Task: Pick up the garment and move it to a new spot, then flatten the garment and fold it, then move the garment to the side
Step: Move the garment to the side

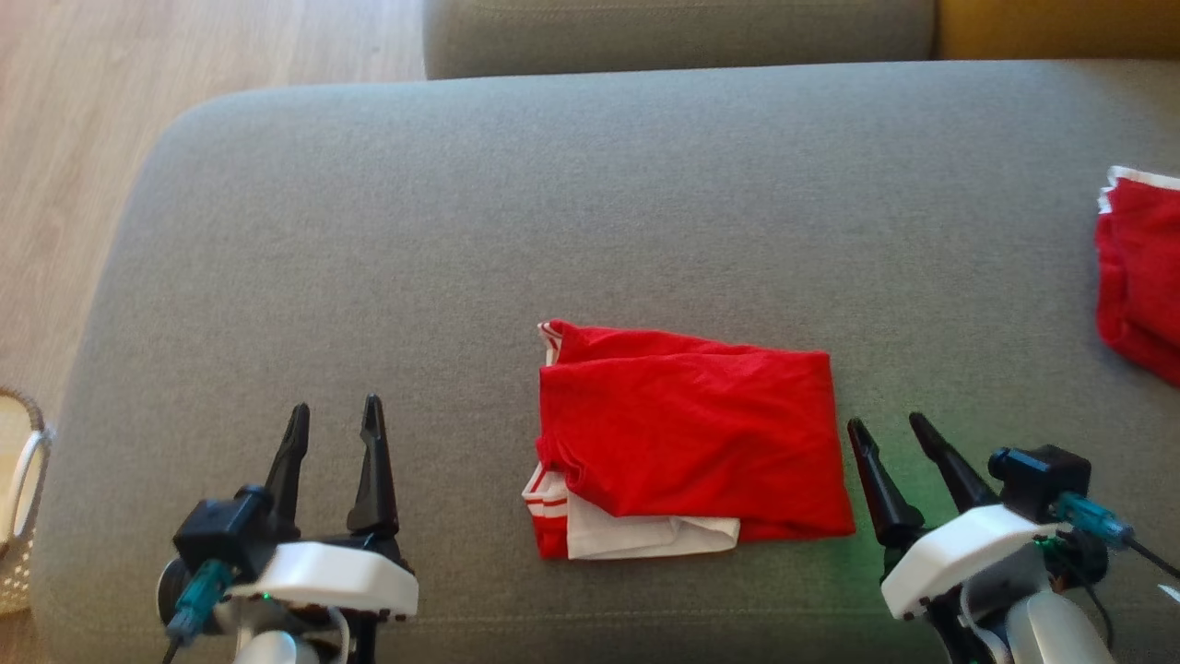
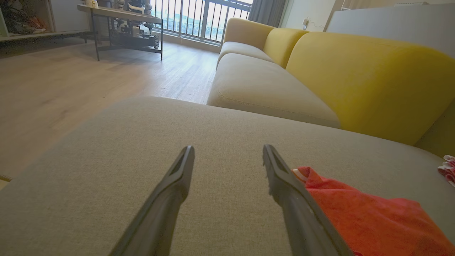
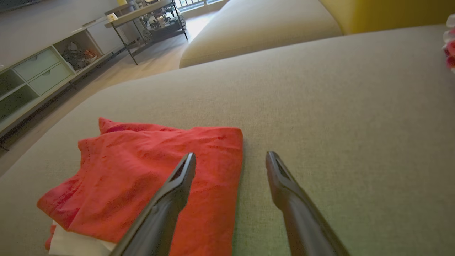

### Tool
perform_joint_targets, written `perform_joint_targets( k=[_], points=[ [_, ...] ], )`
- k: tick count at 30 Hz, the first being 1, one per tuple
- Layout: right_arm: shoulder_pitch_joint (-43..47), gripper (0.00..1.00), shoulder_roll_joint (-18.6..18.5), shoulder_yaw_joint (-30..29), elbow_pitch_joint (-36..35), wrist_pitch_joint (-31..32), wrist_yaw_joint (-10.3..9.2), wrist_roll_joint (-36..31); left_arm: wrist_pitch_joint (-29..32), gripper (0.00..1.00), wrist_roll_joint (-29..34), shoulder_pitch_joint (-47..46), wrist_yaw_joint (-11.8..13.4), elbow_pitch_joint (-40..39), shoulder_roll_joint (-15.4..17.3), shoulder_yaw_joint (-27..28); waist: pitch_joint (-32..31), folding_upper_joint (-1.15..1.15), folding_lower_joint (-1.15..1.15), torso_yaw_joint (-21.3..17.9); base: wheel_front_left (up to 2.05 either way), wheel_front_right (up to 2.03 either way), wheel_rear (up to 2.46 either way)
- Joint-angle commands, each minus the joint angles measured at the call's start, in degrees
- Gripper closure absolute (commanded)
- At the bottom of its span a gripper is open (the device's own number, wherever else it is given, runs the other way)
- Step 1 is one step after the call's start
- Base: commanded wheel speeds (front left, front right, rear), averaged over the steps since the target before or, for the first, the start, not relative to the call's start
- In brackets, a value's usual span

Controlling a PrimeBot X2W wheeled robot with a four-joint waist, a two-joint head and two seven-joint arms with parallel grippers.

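Note:
The garment (image 1: 691, 433) is red with white trim, folded into a rough rectangle on the grey sofa cushion (image 1: 590, 203), near its front edge. It also lies at the lower right of the left wrist view as the garment (image 2: 373, 220) and at the lower left of the right wrist view as the garment (image 3: 142, 177). My left gripper (image 1: 334, 413) is open, well to the garment's left, with nothing between its fingers. My right gripper (image 1: 892, 422) is open just off the garment's right edge, not touching it.
A second red and white cloth (image 1: 1143, 267) lies at the cushion's right edge. A woven basket (image 1: 18, 516) stands on the wood floor at the left. Yellow sofa backs (image 2: 355, 71) rise beyond the cushion, and a low table (image 2: 121, 21) stands across the room.

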Motion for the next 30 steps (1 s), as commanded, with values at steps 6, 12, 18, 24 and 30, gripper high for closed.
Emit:
perform_joint_targets(
  k=[6,12,18,24,30],
  points=[
    [-5.6,0.0,0.0,1.1,4.7,3.0,-0.01,4.7,-0.7,0.0,-0.2,-4.0,0.1,-1.5,0.0,0.4,2.1,0.0,0.0,2.1,0.0,0.0,0.0],
    [-8.8,0.0,0.0,1.4,9.9,3.5,-0.01,6.8,-0.7,0.0,-0.3,-4.9,0.2,-1.3,0.0,-0.4,3.7,0.0,0.0,3.8,0.0,0.0,0.0],
    [-10.9,0.0,0.0,2.0,13.9,3.8,-0.01,6.3,-0.7,0.0,-0.3,-5.5,0.4,-1.4,0.0,-0.7,4.7,0.0,0.0,4.9,0.0,0.0,0.0],
    [-12.9,1.0,0.0,2.3,17.0,1.8,-0.01,4.3,-0.7,0.0,-0.3,-5.8,0.6,-1.4,0.0,-0.7,5.2,0.0,0.0,5.0,0.0,0.0,0.0],
    [-15.1,1.0,-0.1,2.4,16.5,-1.4,-0.01,-2.0,-0.7,0.0,-0.1,-5.6,0.9,-1.6,0.0,-0.6,4.8,0.0,0.0,2.6,0.0,0.0,0.0]
  ],
)
